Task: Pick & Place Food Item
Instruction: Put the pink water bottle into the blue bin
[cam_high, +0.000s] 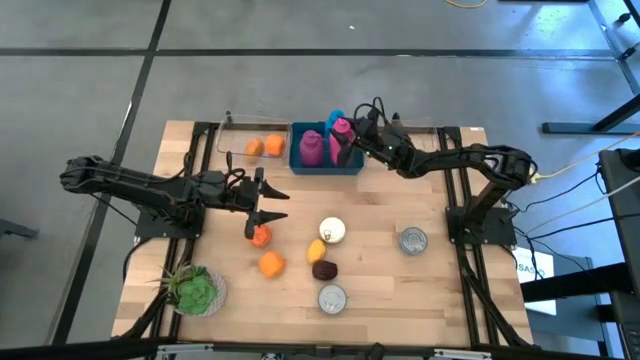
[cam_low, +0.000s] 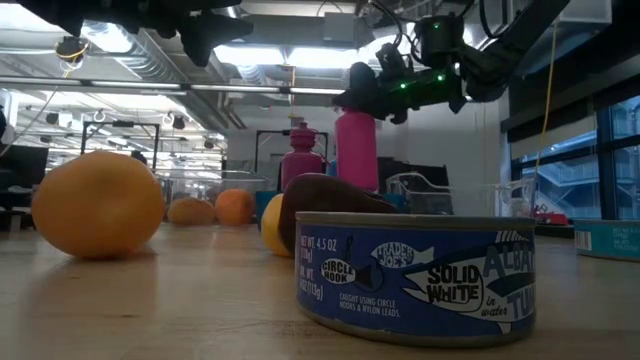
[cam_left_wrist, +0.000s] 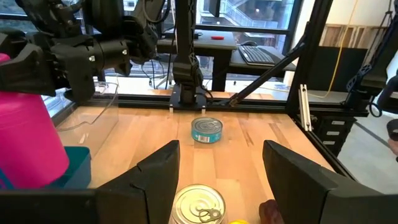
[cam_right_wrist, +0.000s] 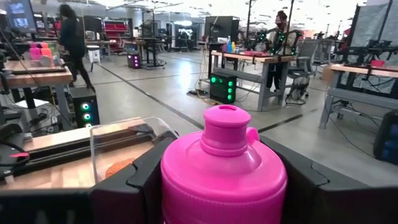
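Going left to right, our left gripper (cam_high: 268, 213) hangs with its 2 fingers spread and empty, an orange fruit (cam_high: 260, 236) just beneath the tips and a second orange fruit (cam_high: 270, 263) near it. Our right gripper (cam_high: 346, 133) pinches a pink bottle (cam_high: 340, 128) between its fingers, upright over the blue bin (cam_high: 326, 166), where a purple bottle (cam_high: 311, 147) stands just beside it. To do this step well we judge the bottle should stay vertical and go down clear of its purple neighbour before the fingers part.
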